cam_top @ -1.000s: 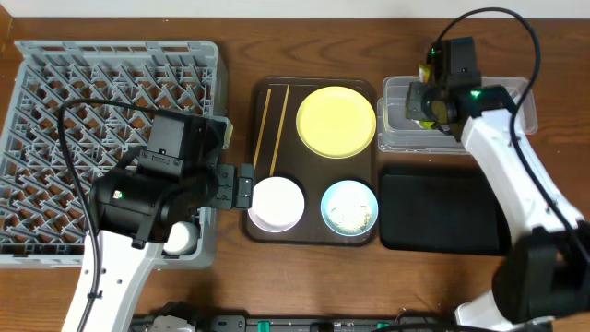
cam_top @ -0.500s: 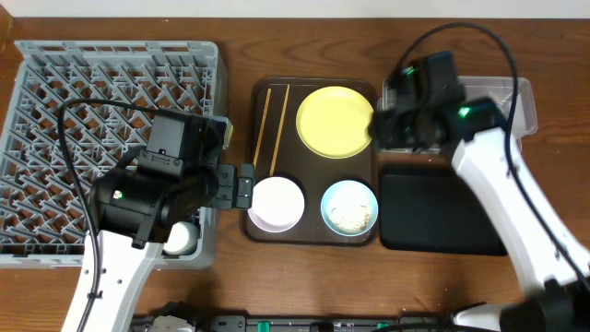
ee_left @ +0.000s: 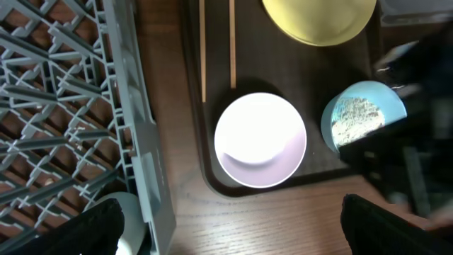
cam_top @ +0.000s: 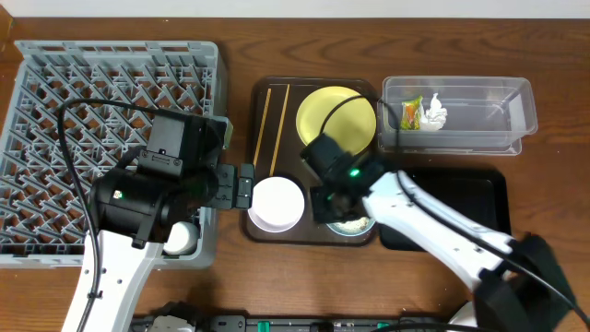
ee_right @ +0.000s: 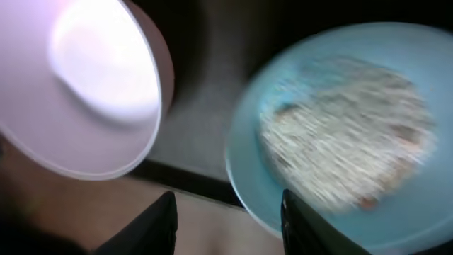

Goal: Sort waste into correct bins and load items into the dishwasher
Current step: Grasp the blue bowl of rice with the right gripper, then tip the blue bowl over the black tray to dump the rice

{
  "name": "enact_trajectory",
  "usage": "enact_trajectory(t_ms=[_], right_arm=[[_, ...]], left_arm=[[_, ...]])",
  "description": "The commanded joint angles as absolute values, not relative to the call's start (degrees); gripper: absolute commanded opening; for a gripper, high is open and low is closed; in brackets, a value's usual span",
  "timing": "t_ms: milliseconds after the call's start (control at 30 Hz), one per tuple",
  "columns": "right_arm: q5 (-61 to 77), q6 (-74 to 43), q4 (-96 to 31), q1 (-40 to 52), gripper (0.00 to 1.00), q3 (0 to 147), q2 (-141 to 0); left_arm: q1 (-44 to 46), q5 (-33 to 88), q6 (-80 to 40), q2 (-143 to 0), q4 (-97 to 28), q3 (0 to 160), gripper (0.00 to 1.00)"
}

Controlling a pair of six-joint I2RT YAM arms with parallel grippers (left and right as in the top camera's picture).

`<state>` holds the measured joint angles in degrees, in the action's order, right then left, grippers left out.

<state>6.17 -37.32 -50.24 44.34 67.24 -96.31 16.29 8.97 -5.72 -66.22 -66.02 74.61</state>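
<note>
My right gripper [cam_top: 334,205] is open and low over the light-blue bowl [ee_right: 333,205] of rice crumbs [ee_right: 347,127]. The bowl's near rim lies between the fingers [ee_right: 230,225]. My left gripper [cam_top: 241,187] is open and empty [ee_left: 230,230] at the grey dish rack's [cam_top: 111,129] right edge, next to the white bowl [cam_top: 277,203]. The yellow plate [cam_top: 336,120] and chopsticks [cam_top: 272,129] lie on the brown tray [cam_top: 291,159]. The wrapper [cam_top: 411,113] and tissue [cam_top: 433,112] lie in the clear tub [cam_top: 489,115].
The black tray [cam_top: 479,189] sits in front of the clear tub, partly under my right arm. A white cup [cam_top: 182,238] stands in the rack's front right corner. The white bowl [ee_right: 85,85] is just left of the blue bowl.
My right arm has swung from the clear tub down and left to the blue bowl. The wrapper and tissue now show in the tub. The left arm has not moved.
</note>
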Motion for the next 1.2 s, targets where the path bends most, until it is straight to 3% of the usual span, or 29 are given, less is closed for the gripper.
enact_trajectory(t_ms=[0, 100, 200, 333, 500, 600, 700, 1167], right_arm=[[3.2, -42.7, -48.0, 46.2, 0.45, 66.1, -99.3], [2.4, -43.3, -46.7, 45.9, 0.41, 66.1, -102.0], [2.4, -43.3, -46.0, 45.1, 0.20, 66.1, -103.5], [2.4, -43.2, -46.1, 43.7, 0.01, 66.1, -103.4], [2.5, -43.0, -48.5, 41.1, 0.01, 66.1, -102.4], [16.3, -27.6, -46.8, 39.5, 0.01, 67.2, -98.1], [25.1, -21.9, -46.9, 38.5, 0.01, 68.2, -93.8], [28.5, -16.4, -61.6, 22.0, 0.01, 67.6, -81.9]], left_arm=[[16.5, 8.5, -5.0, -66.2, -66.2, 75.0, 0.98], [16.5, 8.5, -5.0, -66.2, -66.2, 75.0, 0.98], [16.5, 8.5, -5.0, -66.2, -66.2, 75.0, 0.98], [16.5, 8.5, -5.0, -66.2, -66.2, 75.0, 0.98], [16.5, 8.5, -5.0, -66.2, -66.2, 75.0, 0.98], [16.5, 8.5, -5.0, -66.2, -66.2, 75.0, 0.98], [16.5, 8.5, -5.0, -66.2, -66.2, 75.0, 0.98], [16.5, 8.5, -5.0, -66.2, -66.2, 75.0, 0.98]])
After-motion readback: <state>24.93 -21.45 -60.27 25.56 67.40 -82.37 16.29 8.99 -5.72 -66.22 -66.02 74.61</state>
